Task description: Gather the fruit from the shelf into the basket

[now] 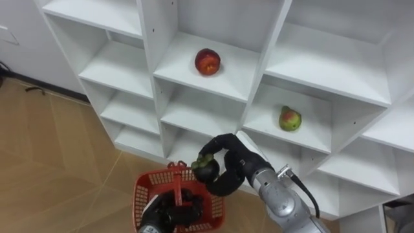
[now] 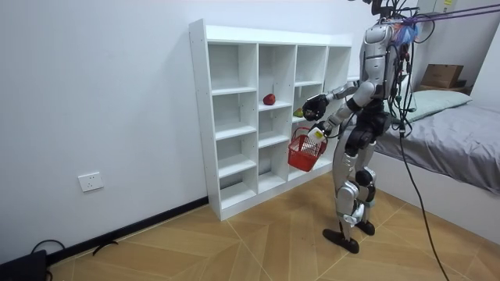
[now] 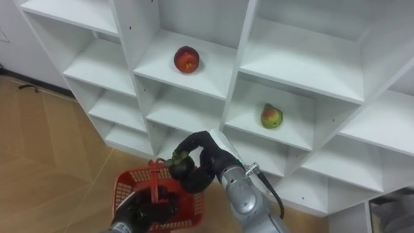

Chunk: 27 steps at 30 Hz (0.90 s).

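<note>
My right hand (image 1: 228, 169) is shut on a dark round fruit with a green stem (image 1: 206, 169), holding it just above the red basket (image 1: 143, 197). My left hand (image 1: 169, 210) is curled round the basket's handle at the bottom of the view. A red apple (image 1: 207, 62) lies on a middle shelf of the white closet (image 1: 255, 77). A green-red pear-like fruit (image 1: 290, 119) rests one shelf lower to the right. In the room view I stand facing the closet (image 2: 250, 117), with the basket (image 2: 305, 152) held before me.
The closet's other compartments are bare. Wooden floor (image 1: 45, 162) lies to the left. A bed (image 2: 453, 148) stands behind me at the room view's right, and a wall socket (image 2: 91, 182) sits low on the left wall.
</note>
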Tool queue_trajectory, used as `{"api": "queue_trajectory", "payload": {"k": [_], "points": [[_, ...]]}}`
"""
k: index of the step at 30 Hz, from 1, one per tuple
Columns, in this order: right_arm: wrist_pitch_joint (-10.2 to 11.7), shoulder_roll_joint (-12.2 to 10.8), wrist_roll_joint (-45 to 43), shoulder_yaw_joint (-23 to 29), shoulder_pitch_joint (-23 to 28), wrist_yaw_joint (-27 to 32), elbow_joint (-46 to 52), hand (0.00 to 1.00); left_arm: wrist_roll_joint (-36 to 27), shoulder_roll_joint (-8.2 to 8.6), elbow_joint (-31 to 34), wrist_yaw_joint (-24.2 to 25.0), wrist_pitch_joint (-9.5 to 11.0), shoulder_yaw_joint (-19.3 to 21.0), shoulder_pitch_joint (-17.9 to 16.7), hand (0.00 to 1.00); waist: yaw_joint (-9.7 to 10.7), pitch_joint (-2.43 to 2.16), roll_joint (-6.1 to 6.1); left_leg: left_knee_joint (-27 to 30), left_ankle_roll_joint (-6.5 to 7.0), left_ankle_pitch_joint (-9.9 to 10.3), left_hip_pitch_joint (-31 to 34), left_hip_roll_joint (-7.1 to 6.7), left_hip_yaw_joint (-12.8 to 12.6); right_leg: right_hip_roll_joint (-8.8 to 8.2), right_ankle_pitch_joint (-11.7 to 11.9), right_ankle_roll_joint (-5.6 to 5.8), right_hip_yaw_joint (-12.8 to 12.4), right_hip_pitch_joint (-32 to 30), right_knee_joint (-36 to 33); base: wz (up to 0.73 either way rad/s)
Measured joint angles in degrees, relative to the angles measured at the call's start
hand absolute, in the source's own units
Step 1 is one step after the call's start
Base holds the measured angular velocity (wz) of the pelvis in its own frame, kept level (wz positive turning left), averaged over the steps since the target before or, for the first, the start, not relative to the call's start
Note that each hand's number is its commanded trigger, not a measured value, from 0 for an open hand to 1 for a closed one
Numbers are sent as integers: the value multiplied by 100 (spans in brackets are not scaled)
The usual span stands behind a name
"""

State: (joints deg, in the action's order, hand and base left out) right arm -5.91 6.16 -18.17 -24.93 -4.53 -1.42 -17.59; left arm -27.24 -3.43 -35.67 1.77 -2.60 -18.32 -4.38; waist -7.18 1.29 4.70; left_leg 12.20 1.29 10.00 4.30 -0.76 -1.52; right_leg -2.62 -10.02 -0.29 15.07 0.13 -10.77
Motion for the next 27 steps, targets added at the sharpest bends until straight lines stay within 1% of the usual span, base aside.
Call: {"api": "queue_trajectory", "payload": {"k": [6, 11, 13, 14, 15, 27], "points": [[-6, -19, 37, -87, -57, -5, -122, 100, 37, 26, 2, 13, 1, -15, 4, 100, -87, 12, 34, 10, 0, 0, 3, 1, -1, -1, 0, 0, 11, 2, -1, 0], [-7, -131, 37, -90, -137, -10, -303, 100, 37, 52, 2, 64, 2, -15, 21, 100, -103, 14, 44, 11, 0, 0, 15, -1, 14, -8, 2, 3, 44, 8, -1, 0], [-7, -144, 37, -90, -171, -10, -409, 89, 37, 53, 2, 116, 2, -17, 37, 100, -105, 14, 43, 25, 0, 0, 15, -1, 15, -8, 2, 2, 49, 8, -1, 0], [-7, -160, 36, -95, -171, -11, -427, 28, 37, 61, 2, 123, 3, -21, 47, 100, -107, 14, 43, 39, 0, 0, 19, -1, 17, -8, 2, 3, 51, 8, -1, 0], [-7, -159, 34, -95, -171, -11, -428, 0, 38, 65, 3, 123, 2, -20, 50, 100, -106, 15, 42, 40, 1, 0, 20, -1, 17, -9, 2, 3, 51, 8, -1, 0], [-10, -131, -16, -91, -170, -66, -554, 0, 34, 76, 17, 131, 2, -39, 62, 100, -89, 13, 44, 43, 1, 0, 58, -5, 59, -7, 2, 2, 74, -1, -1, 1]]}}
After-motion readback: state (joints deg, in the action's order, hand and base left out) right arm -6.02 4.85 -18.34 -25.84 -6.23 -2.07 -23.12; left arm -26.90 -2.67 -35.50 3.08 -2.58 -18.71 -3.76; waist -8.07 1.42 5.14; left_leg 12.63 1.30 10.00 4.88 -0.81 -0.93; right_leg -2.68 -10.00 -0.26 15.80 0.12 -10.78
